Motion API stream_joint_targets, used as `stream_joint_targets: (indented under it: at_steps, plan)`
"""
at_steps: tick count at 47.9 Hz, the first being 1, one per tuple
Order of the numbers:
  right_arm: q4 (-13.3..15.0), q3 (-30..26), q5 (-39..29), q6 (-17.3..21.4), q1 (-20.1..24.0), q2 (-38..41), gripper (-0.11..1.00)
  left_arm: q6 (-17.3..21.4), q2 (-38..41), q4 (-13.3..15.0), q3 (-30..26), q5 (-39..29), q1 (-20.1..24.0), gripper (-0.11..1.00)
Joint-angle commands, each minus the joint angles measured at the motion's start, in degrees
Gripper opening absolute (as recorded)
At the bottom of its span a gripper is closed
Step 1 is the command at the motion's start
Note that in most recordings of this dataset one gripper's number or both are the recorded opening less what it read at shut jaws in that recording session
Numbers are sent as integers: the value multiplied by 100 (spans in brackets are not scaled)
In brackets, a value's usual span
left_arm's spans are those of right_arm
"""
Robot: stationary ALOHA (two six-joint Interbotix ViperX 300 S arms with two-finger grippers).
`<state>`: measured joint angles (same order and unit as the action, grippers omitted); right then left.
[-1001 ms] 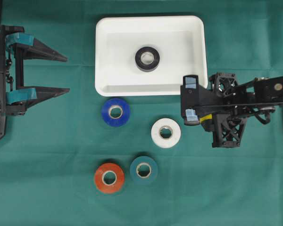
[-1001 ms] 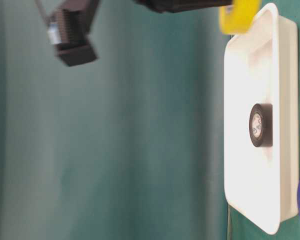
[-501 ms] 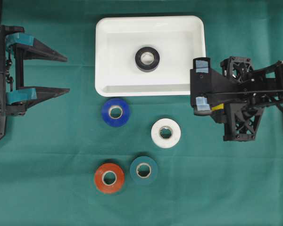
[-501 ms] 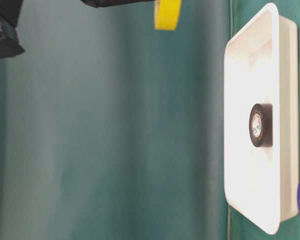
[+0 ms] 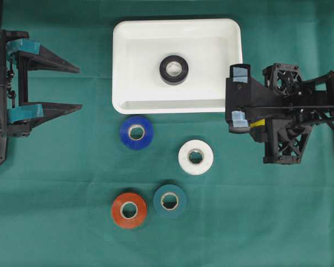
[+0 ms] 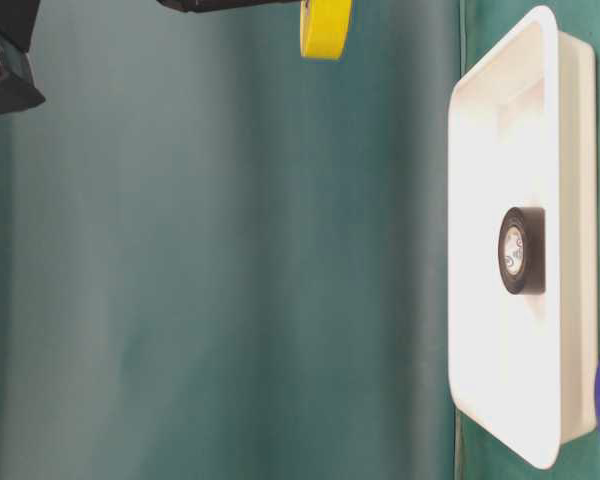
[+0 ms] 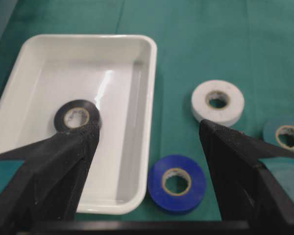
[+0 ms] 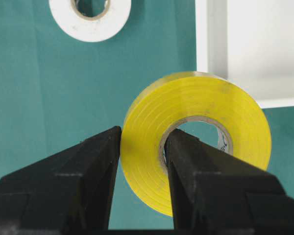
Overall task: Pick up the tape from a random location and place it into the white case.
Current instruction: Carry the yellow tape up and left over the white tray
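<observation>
My right gripper (image 5: 234, 103) is shut on a yellow tape roll (image 8: 196, 142), one finger through its core and one outside its wall. The roll (image 6: 325, 28) hangs well above the cloth, just beyond the right rim of the white case (image 5: 139, 61). A black tape (image 5: 173, 69) lies flat inside the case. At the far left my left gripper (image 5: 79, 88) stands open and empty. Its view looks over the case (image 7: 137, 147) and a blue tape (image 7: 177, 182).
On the green cloth below the case lie loose rolls: blue (image 5: 136, 132), white (image 5: 195, 157), red (image 5: 128, 209) and teal (image 5: 169, 200). The right arm's frame (image 5: 284, 139) hangs over the cloth right of the case.
The right gripper has lifted the yellow tape higher and shifted right, off the case's right rim. It barely moved in the last half second. The left arm stayed still.
</observation>
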<state>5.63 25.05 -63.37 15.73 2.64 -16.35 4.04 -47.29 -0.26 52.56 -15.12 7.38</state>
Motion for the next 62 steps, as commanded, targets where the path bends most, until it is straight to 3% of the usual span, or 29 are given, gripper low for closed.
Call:
stream_joint_targets:
  at_steps: [1,43,62]
  plan:
    - [18,-141,9,18,0,-114,32,0,9,9,-114,26,-18,82]
    - [18,-141,9,26,0,-114,32,0,9,9,-114,9,-9,82]
    - [316,-141,18,26,-167,-88,32,0,18,9,-114,9,-18,82]
